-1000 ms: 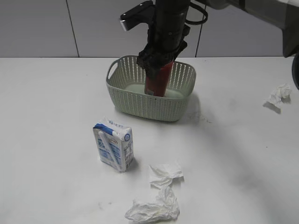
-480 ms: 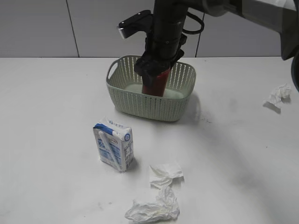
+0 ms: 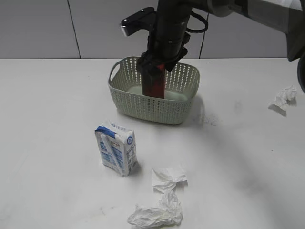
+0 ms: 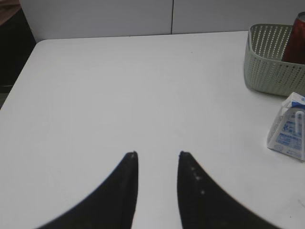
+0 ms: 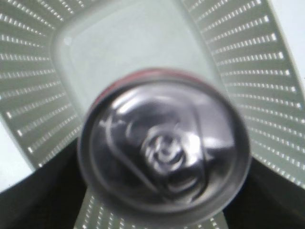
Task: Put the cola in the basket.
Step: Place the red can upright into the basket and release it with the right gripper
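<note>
The cola, a slim red can with a silver top, stands upright inside the pale green lattice basket at the back middle of the table. My right gripper reaches down from above and is shut on the can's upper part. In the right wrist view the can's silver top with pull tab fills the middle, with the dark fingers on either side and the basket floor below. My left gripper is open and empty over bare table. The basket and the cola show at the far right there.
A blue-and-white carton stands in front of the basket, left of centre; it also shows in the left wrist view. Crumpled tissues lie at the front, and one lies at the right edge.
The right gripper has shifted slightly left inside the basket with the cola. The can has gone from tilted to upright and sits lower.
</note>
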